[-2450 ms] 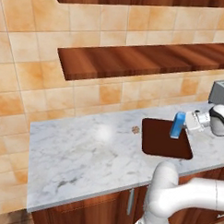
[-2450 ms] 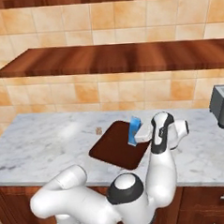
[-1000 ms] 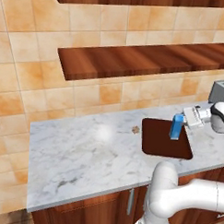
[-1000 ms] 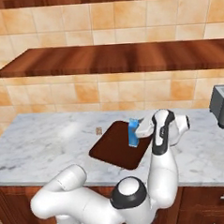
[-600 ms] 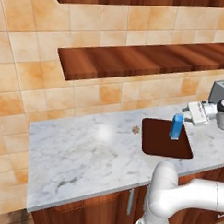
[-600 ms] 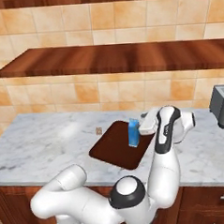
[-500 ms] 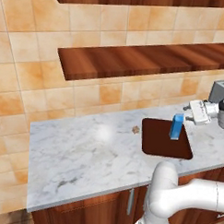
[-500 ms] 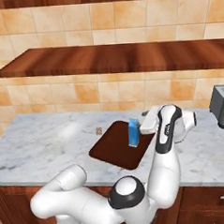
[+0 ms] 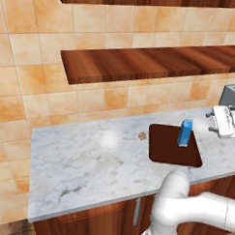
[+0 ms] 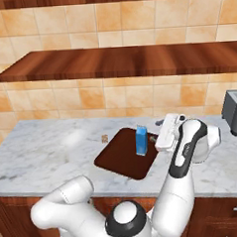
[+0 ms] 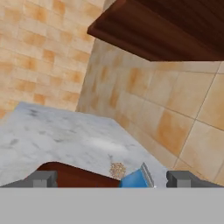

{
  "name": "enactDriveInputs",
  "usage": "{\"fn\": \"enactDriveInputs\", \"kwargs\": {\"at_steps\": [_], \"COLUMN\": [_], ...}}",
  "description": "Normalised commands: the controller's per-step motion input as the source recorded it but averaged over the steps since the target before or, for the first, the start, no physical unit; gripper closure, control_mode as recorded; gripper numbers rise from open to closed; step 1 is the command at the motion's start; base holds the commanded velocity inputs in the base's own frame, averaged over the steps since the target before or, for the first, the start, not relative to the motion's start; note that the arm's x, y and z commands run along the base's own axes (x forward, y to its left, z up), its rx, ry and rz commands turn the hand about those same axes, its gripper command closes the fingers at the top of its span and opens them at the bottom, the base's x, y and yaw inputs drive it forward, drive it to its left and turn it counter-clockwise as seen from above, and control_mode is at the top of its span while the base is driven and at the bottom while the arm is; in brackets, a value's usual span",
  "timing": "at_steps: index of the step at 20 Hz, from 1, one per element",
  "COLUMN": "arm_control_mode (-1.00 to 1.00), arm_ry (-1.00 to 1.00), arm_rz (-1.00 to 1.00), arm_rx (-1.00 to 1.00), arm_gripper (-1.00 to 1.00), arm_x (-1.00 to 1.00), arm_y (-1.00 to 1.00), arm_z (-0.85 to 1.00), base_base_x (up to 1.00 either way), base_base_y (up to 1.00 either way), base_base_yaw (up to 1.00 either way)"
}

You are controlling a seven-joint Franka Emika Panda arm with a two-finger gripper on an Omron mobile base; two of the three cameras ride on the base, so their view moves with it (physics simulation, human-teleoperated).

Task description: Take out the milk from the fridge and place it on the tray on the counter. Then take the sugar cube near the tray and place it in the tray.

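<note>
Left base view: the milk (image 9: 185, 132) is seen upright on the tray (image 9: 164, 150) on the marble table (image 9: 83, 161). The tool (image 10: 159, 135) is released, jaws spread wide just beside the carton. The first step appears done. Next, the sugar cube (image 9: 142, 136), lying left of the tray, is to be approached and pinched finely.
</note>
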Motion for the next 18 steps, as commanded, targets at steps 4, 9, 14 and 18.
{"fn": "enactDriveInputs", "kwargs": {"at_steps": [4, 9, 14, 18], "arm_control_mode": [-1.00, -1.00, -1.00, -1.00], "arm_ry": [-0.07, -0.04, -0.03, 0.00], "arm_rz": [-0.12, -0.17, -0.17, -0.09], "arm_rx": [-0.04, -0.19, -0.29, -0.49], "arm_gripper": [-1.00, -1.00, -1.00, -1.00], "arm_x": [-1.00, -0.66, -0.09, -0.12], "arm_y": [0.60, 0.95, 0.94, 0.87], "arm_z": [0.11, 0.04, 0.37, 0.02], "base_base_x": [0.00, 0.00, 0.00, 0.00], "base_base_y": [0.00, 0.00, 0.00, 0.00], "base_base_yaw": [0.00, 0.00, 0.00, 0.00]}}
